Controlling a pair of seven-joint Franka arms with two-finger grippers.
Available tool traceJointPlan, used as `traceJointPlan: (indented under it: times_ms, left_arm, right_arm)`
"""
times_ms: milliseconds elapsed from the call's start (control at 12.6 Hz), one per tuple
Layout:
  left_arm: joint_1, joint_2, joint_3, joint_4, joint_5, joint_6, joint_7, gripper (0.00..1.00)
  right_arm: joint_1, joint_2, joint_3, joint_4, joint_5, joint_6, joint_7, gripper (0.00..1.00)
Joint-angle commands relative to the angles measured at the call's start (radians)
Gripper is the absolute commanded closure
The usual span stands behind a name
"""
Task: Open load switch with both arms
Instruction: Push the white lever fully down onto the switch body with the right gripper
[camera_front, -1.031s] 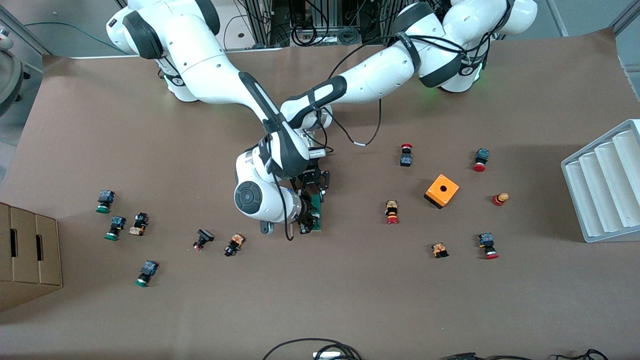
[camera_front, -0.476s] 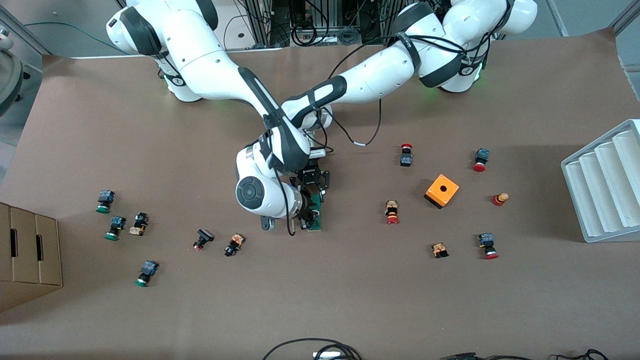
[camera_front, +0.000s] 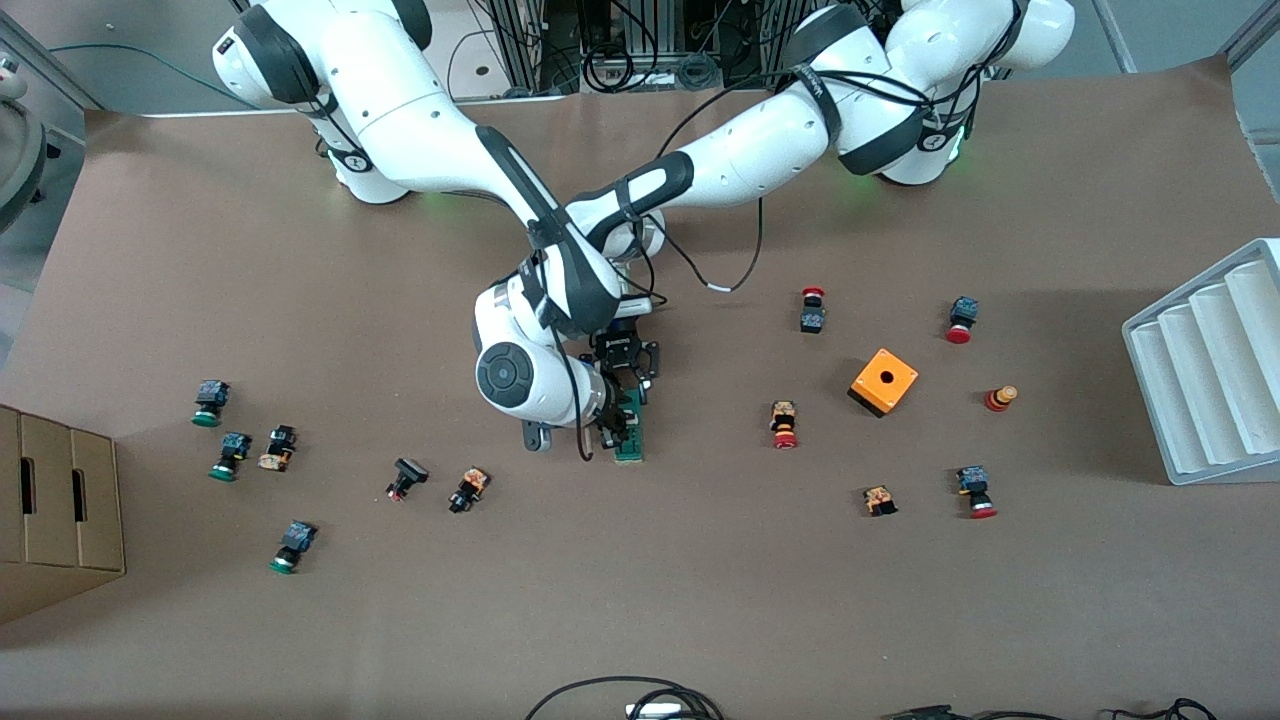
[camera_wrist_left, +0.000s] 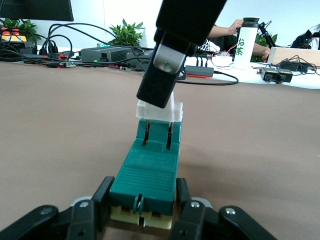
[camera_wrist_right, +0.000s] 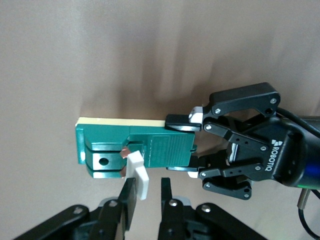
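At frame centre I keep the left gripper (camera_front: 632, 385) clamped on the load switch (camera_front: 631, 432) to anchor it while my right gripper (camera_front: 612, 432) reaches, still open, for its white lever (camera_wrist_right: 137, 172) to pull.

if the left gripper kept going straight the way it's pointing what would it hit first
Likely the right gripper, which reaches, still open, for the white end piece of the load switch. The left gripper already clamps the switch's other end.
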Motion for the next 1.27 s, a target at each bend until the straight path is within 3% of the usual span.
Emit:
traceJointPlan:
  times_ms: [0,1190]
  left_arm:
    - [0.008,0.004,-0.001,-0.019,-0.001,0.017,-0.018,0.43]
    - [0.008,0.006,0.001,-0.019,-0.001,0.017,-0.018,0.43]
  right_arm:
    - [0.004,-0.027,0.018,-0.081,-0.042,0.040,-0.006,0.74]
    - [0.017,-0.014,0.020,-0.096,-0.049,0.079,-0.014,0.74]
